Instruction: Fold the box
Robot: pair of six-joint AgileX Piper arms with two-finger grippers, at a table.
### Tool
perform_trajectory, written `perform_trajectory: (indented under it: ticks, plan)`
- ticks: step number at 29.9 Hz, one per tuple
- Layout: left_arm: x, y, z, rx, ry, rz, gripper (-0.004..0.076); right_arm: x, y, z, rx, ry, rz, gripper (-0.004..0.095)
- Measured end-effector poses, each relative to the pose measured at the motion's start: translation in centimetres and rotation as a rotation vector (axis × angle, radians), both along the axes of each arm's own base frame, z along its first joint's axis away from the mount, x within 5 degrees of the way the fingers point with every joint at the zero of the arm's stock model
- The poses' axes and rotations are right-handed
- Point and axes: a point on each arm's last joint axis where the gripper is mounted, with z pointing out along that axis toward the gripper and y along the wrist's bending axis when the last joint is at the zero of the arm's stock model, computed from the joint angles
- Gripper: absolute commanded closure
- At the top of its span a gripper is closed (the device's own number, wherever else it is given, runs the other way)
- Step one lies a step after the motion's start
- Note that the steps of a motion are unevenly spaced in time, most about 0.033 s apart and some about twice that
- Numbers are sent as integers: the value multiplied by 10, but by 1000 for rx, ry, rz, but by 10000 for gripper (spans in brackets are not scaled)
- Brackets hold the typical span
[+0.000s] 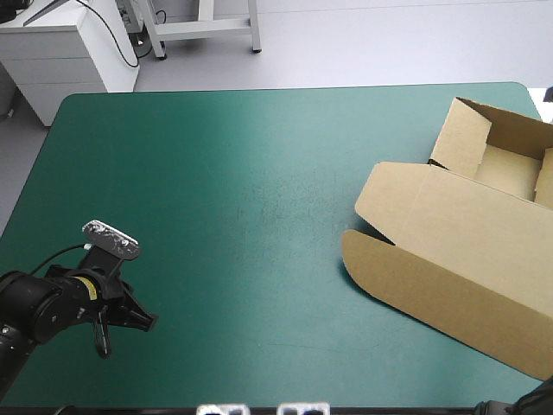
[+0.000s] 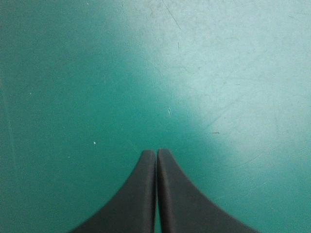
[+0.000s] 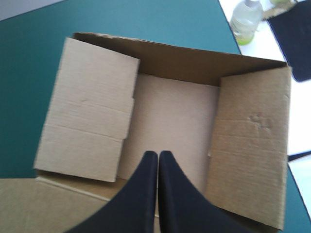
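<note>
Right pincer (image 3: pixel 158 152), pinched empty, hovers over the brown cardboard box (image 3: pixel 175 111), probably to press flaps; left pincer (image 2: pixel 156 151), likewise pinched, hangs clear above teal-green counter (image 2: pixel 73 73).

In my overhead view the box (image 1: pixel 449 251) runs off the right edge of the frame, so I cannot see its right-hand wall or the lid's lower right corner. Of the right arm (image 1: pixel 527 405) I get only a dark sliver in the bottom right corner, and the right gripper (image 3: pixel 158 154) does not show there at all. The left arm (image 1: pixel 26 311) is cut off at the lower left. From the right wrist, the black fingers (image 3: pixel 141 194) hide part of the box's floor and near wall. Past the box's far corner sit a blurred, partly cut-off bottle (image 3: pixel 246 19) and a dark flat thing (image 3: pixel 294 39) that I cannot identify.
</note>
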Motion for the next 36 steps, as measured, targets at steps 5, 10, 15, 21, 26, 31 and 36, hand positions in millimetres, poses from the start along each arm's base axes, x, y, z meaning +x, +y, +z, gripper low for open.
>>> perform_trajectory:
  ticks: [5,10,15,21,26,31,36]
  plan:
    - [1,-1,1,-16,-10,0,732,-8,60,29,-37,-78,156,918]
    - [0,-3,0,-40,1,-1,732,-12,127,43,-48,-123,358,921]
    - [0,-4,0,-45,6,-1,732,-17,187,46,-93,-126,537,920]
    - [0,-4,1,-49,2,-1,732,-38,230,22,-166,-30,666,921]
    - [1,-4,1,-53,-8,-2,732,-64,232,-14,-173,100,700,921]
    - [2,-5,2,-61,-23,-3,732,-97,222,-45,-174,192,703,921]
    - [2,-6,-1,-72,-18,-4,732,-136,211,-71,-173,169,695,922]
